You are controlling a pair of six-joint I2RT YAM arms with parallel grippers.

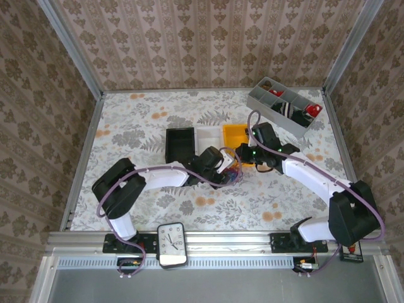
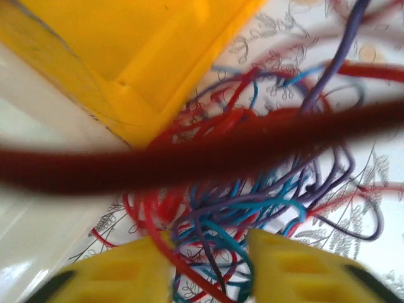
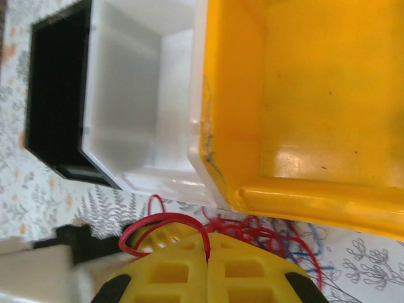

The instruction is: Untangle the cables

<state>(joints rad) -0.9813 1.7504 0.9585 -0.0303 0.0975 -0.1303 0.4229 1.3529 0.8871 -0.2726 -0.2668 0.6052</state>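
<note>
From where I stand this job has barely begun. The cables (image 1: 235, 172) lie in one clump about the middle of the table (image 1: 126, 120), on its flowered cloth. They sit right against the near corner of the yellow bin (image 1: 232, 135). Close up, red, blue and dark purplish-grey strands loop through one another in a proper knot, and none lies off on its own. The left gripper (image 2: 205, 245) is down in the thick of it. Its yellow fingers (image 2: 126, 278) stand a little apart with several strands running through the gap, but I cannot tell whether they are pinching anything. The right gripper (image 3: 207, 241) sits at the near wall of the yellow bin with its fingers pressed together. A red cable (image 3: 163, 218) arches up in a loop and runs down into the seam between them, so it looks clamped on that one strand. From the left wrist a blurred red line crosses close to the lens. I take that for the same strand drawn out of the heap, though I would not swear to it. The yellow bin, the white bin (image 1: 208, 137) and the black bin (image 1: 180, 144) stand in a row with nothing in them. A grey divided tray (image 1: 264, 100) sits at the far right corner with small red and dark bits inside, too small to name. By my reckoning at most one red strand is being teased loose, and all the separating is yet to do.
</note>
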